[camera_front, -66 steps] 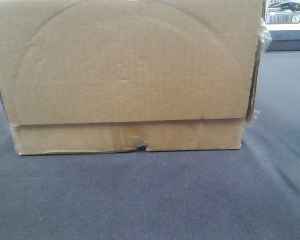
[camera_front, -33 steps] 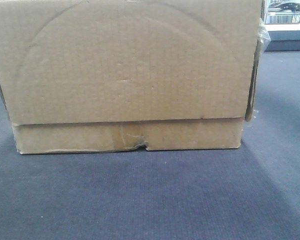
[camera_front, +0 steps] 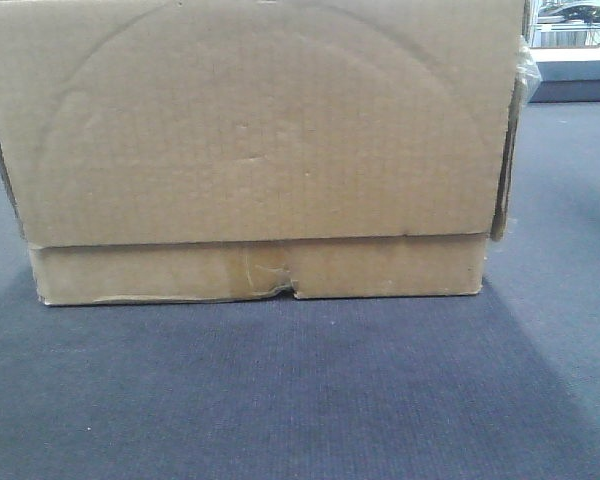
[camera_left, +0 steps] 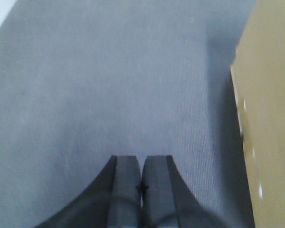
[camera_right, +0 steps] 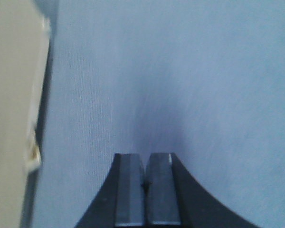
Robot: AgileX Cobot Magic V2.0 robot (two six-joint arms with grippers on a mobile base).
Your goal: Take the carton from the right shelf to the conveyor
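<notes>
plain unlabelled carton (camera_front: 250, 130) on conveyor (camera_front: 300, 390)

The front view was evenly but dimly lit and slightly grainy, with bright glare only through the window (camera_front: 572, 25) at top right, and the carton (camera_front: 250, 150) cast a soft shadow forward onto the conveyor (camera_front: 280, 400). Both wrist views were washed-out and soft, the carton's edge blurred, with dark shadow beside it and ahead of the right end effector (camera_right: 146, 183).

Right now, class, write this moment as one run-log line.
carton: resting on conveyor | left gripper: shut, empty, beside carton | right gripper: shut, empty, beside carton
</notes>
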